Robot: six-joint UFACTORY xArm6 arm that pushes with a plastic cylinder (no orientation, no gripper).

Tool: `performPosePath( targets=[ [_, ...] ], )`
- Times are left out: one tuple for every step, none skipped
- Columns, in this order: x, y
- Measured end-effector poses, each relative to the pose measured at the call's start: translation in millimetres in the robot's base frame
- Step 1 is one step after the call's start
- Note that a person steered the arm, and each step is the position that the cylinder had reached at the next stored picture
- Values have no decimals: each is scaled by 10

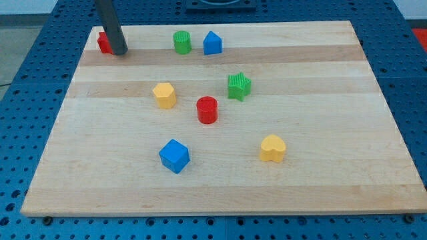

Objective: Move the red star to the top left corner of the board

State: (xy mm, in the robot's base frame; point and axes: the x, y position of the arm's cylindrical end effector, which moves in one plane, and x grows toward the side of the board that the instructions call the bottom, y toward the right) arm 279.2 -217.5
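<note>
The red star (103,43) lies at the board's top left corner, partly hidden behind my rod. My tip (119,52) rests on the board (320,107) touching the star's right side. A green cylinder (181,42) and a blue house-shaped block (212,43) stand to the right along the top edge, well apart from my tip.
A yellow hexagon block (164,95), a red cylinder (207,109) and a green star (239,86) sit mid-board. A blue cube (175,156) and a yellow heart (272,148) lie nearer the view's bottom. Blue perforated table surrounds the board.
</note>
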Motion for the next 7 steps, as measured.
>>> performPosePath(
  targets=[
    [-53,-116],
    [-137,-287],
    [-141,-304],
    [31,-304],
    [93,-456],
    [-132,-647],
    [-172,-678]
  ],
)
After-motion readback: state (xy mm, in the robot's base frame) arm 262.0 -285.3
